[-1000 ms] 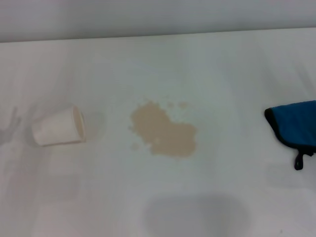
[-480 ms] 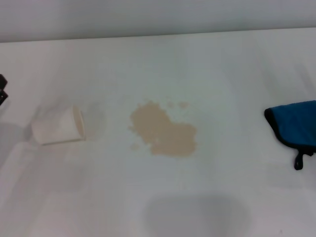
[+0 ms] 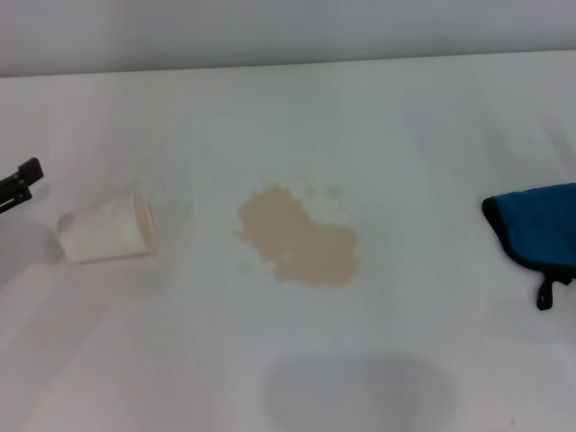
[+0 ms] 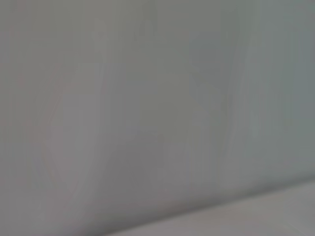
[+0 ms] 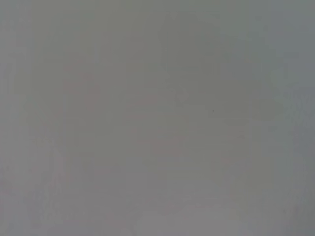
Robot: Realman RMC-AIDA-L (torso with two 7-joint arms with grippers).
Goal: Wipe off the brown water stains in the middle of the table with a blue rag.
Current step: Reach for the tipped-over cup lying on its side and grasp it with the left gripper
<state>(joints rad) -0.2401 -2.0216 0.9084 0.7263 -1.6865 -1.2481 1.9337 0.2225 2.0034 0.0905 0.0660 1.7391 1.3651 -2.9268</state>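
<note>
Nearest you, at about 6 o'clock on the white desk [image 3: 423, 117], lies only a faint grey shadow. Just beyond it, near the centre, the brown water stains [image 3: 298, 238] spread as one irregular tan blotch, with a few small droplets at its far edge and one more toward 8 o'clock of it. None of it is covered or touched.

At 3 o'clock, well apart from the stains, you see the blue rag [image 3: 538, 234] lying flat against the right edge of the head view, partly cut off by it. Its black edging faces the blotch and a small black loop hangs off its near corner.

At 9 o'clock a white paper cup [image 3: 107, 230] lies tipped on its side, mouth turned toward the stains and apart from them.

Farther out at 9 o'clock, at the very left edge, a dark tip of the left tool [image 3: 20, 183] pokes into view beside the cup, not touching it. You cannot tell whether it stands wide or narrow. The right tool does not appear.

The right wrist view shows you only a plain grey blur, the left one also a slanting edge with a pale surface below.
</note>
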